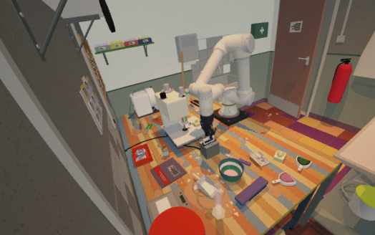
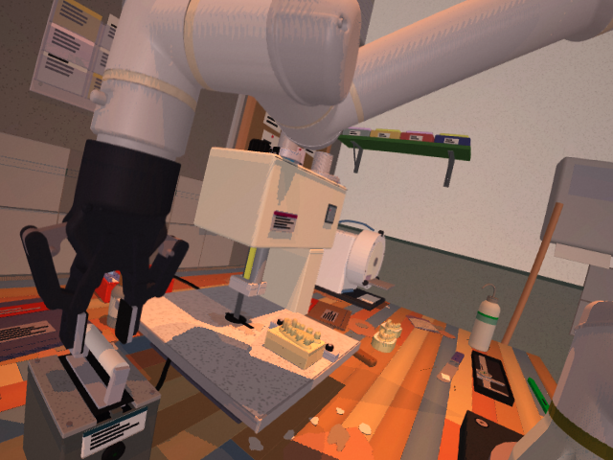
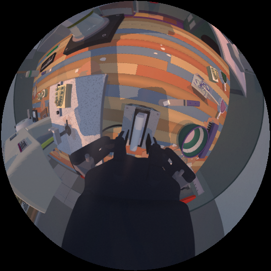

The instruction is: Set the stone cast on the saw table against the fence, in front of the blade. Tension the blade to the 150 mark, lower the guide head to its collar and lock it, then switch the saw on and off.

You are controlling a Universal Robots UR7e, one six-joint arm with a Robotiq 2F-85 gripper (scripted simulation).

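The stone cast [image 2: 296, 341] [image 3: 61, 95], a pale yellow block of teeth, sits on the grey saw table [image 2: 237, 341] [image 1: 184, 134], near the table's far edge. The cream saw head [image 2: 262, 198] [image 1: 171, 105] stands over the table with its guide head [image 2: 246, 286] and thin blade above the slot. My gripper [image 2: 101, 332] [image 3: 137, 141] [image 1: 209, 138] is open, holds nothing, and hovers at the white rocker lever [image 2: 101, 359] [image 3: 137, 126] on top of the grey switch box [image 2: 84, 411] [image 1: 209, 147], which stands on the bench in front of the table.
The saw table's near edge lies just beside the switch box. A green bowl [image 1: 231, 169] [image 3: 193, 140], a purple brush [image 1: 251, 190], a spatula [image 3: 180, 103] and small dishes lie further right. A white motor unit [image 2: 364, 262] and squeeze bottle [image 2: 484, 324] stand behind the saw.
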